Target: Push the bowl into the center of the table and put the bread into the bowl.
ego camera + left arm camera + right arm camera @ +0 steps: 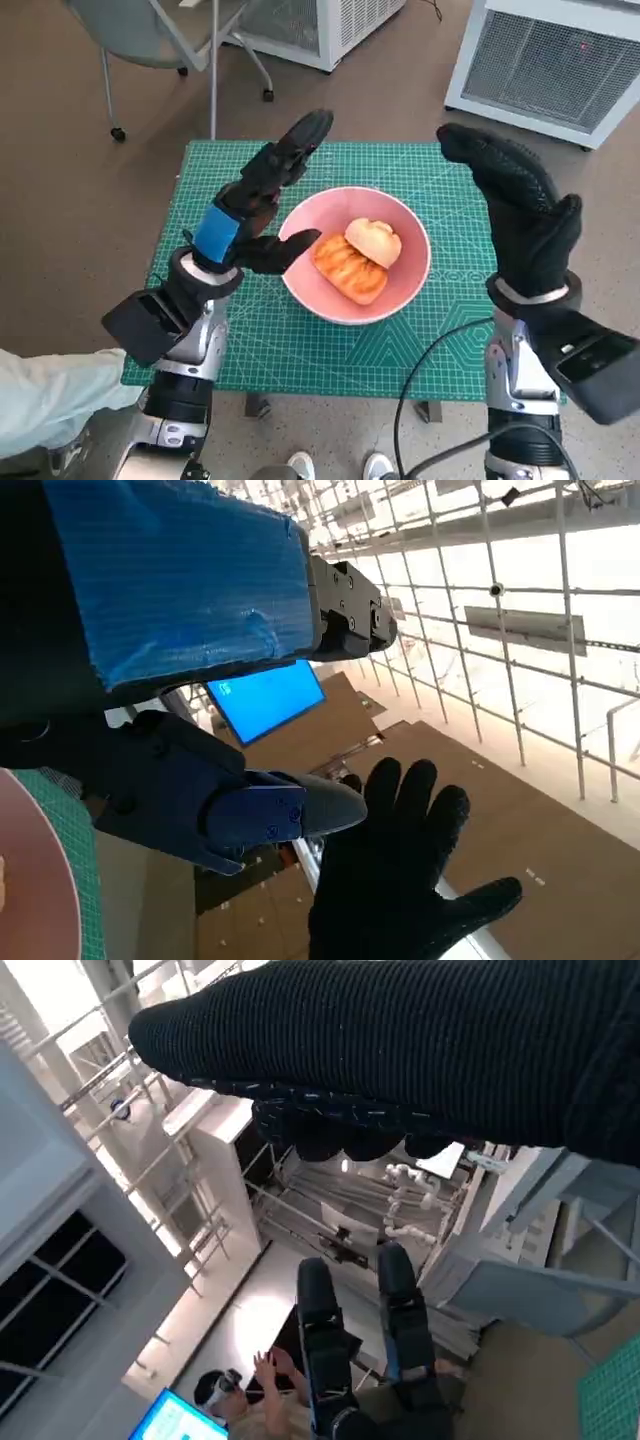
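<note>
Nearest the lens, two pale forearms rising from below. Left hand [262, 195] raised beside the pink bowl [412, 272], fingers spread apart and stretched forward, thumb angled toward the rim, nothing held. Right hand [515, 205] lifted on the other side, well clear of the bowl, gloved fingers straight and spread, palm turned inward, likewise holding nothing. Bowl resting about mid-table on a green cutting mat [300, 345] printed with a pale grid. Inside the bowl, bread [350, 268]: a golden ridged pastry with a paler round bun [374, 241] leaning against it. Mat covering the whole small table. Brown floor all around. Chair [150, 40] on castors beyond the far left corner, white slatted cabinets [545, 60] at the far right. Pale sleeve [50, 395] of a person at lower left, shoe tips [335, 466] at the near edge. Blue screen [265, 695] and bright window grid in the left wrist view; seated person [250, 1400] in the right wrist view.
</note>
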`<state>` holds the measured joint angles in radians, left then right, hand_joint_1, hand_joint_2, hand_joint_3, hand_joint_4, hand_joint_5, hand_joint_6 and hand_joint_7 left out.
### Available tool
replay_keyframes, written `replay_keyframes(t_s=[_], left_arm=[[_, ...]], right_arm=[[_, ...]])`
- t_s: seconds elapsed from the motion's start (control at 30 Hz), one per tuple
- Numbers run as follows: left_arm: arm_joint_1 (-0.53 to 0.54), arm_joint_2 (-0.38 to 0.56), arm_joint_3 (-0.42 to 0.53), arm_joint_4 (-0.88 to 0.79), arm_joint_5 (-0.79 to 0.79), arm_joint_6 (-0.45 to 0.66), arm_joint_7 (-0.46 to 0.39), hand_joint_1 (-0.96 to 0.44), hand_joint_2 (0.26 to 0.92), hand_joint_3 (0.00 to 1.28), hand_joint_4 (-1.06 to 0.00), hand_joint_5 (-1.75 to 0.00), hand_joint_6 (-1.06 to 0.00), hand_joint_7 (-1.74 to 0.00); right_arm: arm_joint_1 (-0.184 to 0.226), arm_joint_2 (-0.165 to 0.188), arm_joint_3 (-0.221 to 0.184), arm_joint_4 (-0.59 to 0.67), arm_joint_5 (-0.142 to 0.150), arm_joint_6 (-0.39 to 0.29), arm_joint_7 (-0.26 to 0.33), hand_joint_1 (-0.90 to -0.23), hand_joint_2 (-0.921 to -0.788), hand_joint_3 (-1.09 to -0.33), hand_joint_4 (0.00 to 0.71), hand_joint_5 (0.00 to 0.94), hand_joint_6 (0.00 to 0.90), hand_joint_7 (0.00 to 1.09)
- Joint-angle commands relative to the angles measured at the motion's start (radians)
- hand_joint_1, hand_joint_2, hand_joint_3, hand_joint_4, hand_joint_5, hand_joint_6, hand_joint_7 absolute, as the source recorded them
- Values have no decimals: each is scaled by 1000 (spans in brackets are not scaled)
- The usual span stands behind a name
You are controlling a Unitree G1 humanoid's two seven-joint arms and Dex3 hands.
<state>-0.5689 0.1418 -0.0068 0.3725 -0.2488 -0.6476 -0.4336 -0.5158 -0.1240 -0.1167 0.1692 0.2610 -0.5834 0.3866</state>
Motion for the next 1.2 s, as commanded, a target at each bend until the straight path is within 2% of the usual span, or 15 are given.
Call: replay_keyframes(t_s=[0.03,0.3,0.63,0.9,1.2], left_arm=[[12,-9,11,-17,5,1,0,-591,921,465,-158,-5,-207,-73],[25,-10,17,-35,-15,27,-11,-610,921,463,-143,0,-197,-75],[50,-14,32,-65,-28,61,-14,-625,921,461,-138,-2,-192,-81],[69,-15,43,-91,-58,94,-24,-631,921,448,-137,-2,-187,-83],[76,-23,61,-89,-84,109,-41,-620,921,438,-145,-5,-187,-87]], right_arm=[[-13,-20,1,0,-10,26,-5,-618,-921,-692,140,0,-1,520],[-36,-25,2,20,-2,48,-5,-635,-921,-685,136,0,-1,516],[-21,-9,16,13,-6,68,-11,-640,-921,-677,130,0,-1,507],[-3,-3,34,-5,-21,78,-21,-640,-921,-673,133,2,-1,493],[0,-4,41,11,-29,75,-21,-622,-921,-700,134,1,-1,462]])
